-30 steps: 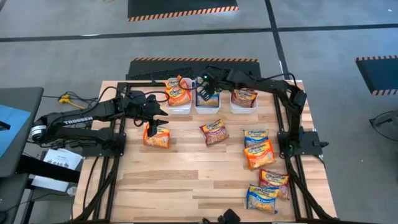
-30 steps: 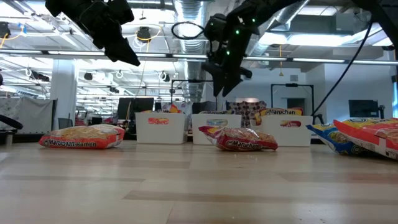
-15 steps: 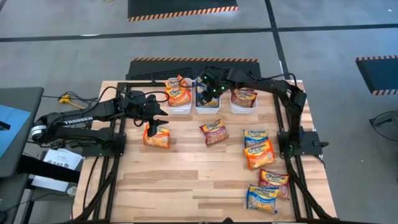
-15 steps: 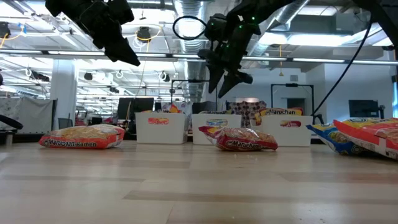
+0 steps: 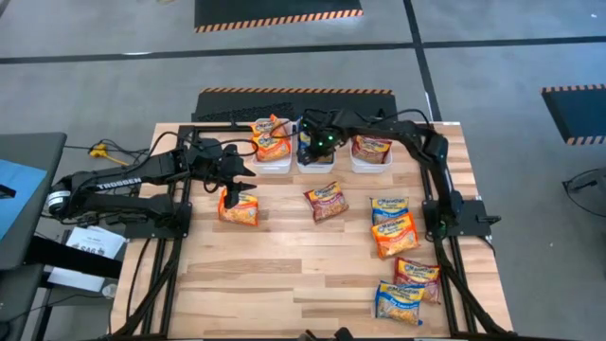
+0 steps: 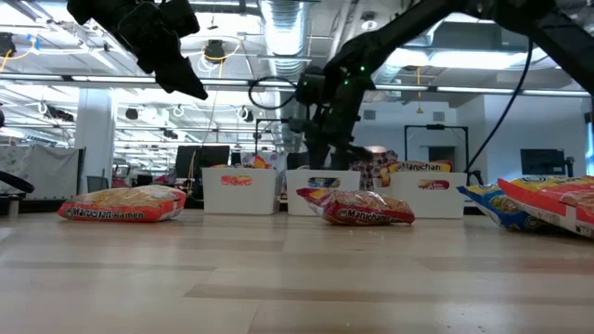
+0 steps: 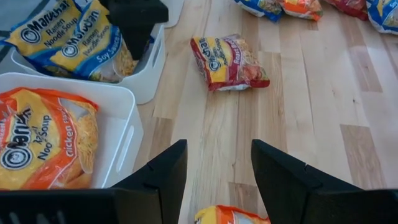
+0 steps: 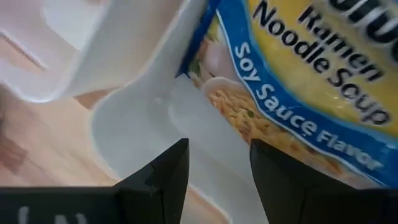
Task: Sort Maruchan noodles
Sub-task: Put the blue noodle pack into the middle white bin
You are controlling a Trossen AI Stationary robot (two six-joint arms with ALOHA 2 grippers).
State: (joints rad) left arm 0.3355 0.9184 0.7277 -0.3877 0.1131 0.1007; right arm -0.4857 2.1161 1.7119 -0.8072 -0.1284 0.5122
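Note:
Three white tubs stand in a row at the far edge. The left tub (image 5: 273, 165) holds orange Maruchan packets (image 5: 270, 140), the middle tub (image 5: 315, 168) blue ones (image 7: 68, 43), and the right tub (image 5: 370, 167) a dark red one (image 5: 371, 145). My right gripper (image 5: 317, 144) is open and low over the middle tub, just above a blue soy sauce packet (image 8: 298, 81). My left gripper (image 5: 239, 180) is open and hangs above an orange packet (image 5: 238, 207) lying flat on the table. A dark red packet (image 5: 326, 201) lies at mid-table.
More packets lie flat on the table's right side: a blue one (image 5: 389, 206), an orange one (image 5: 395, 236), a dark red one (image 5: 417, 273) and a blue one (image 5: 398, 303). Bare wood (image 5: 275, 275) fills the near left. Black frame rails run along both sides.
My right gripper has come down from well above the tubs toward the middle tub, and its arm has swung inward to the left. The left arm and the packets on the table have kept still.

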